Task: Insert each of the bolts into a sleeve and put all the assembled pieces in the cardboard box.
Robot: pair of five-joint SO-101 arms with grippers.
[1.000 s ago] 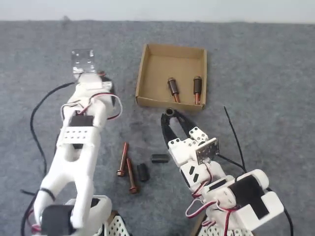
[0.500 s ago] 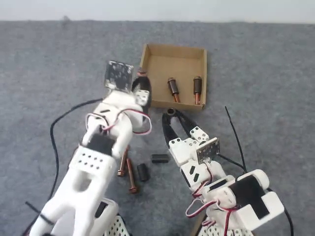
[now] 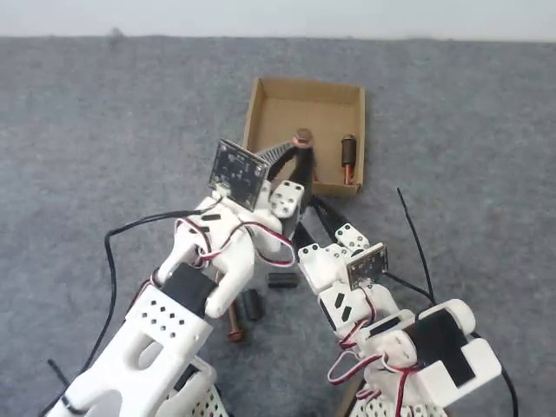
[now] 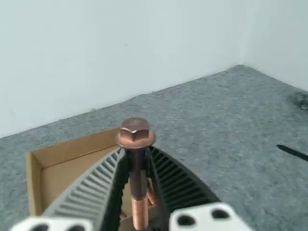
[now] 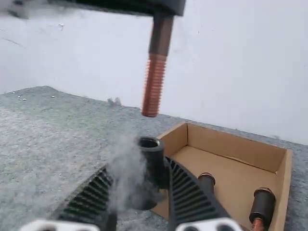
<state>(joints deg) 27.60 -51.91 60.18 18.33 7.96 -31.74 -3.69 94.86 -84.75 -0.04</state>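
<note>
Nearest the arm bases, two loose bolts (image 3: 233, 329) and two spare sleeves (image 3: 281, 280) are left lying on the grey table (image 3: 478, 130). Beyond them, a black sleeve (image 5: 150, 153) is gripped upright, bore upward, in the right gripper (image 5: 155, 179). Just above its mouth, and not yet in it, a copper bolt (image 4: 135, 136) is clamped head-up in the left gripper (image 4: 137, 160), threads hanging down. Insertion is judged to be the step in hand: the threaded tip must be centred over the bore and lowered straight. Farthest off, two assembled pieces (image 5: 262, 202) lie in the cardboard box (image 3: 291, 111).

Grey carpeted table (image 3: 469, 113), plain white wall (image 4: 96, 57) behind it
</note>
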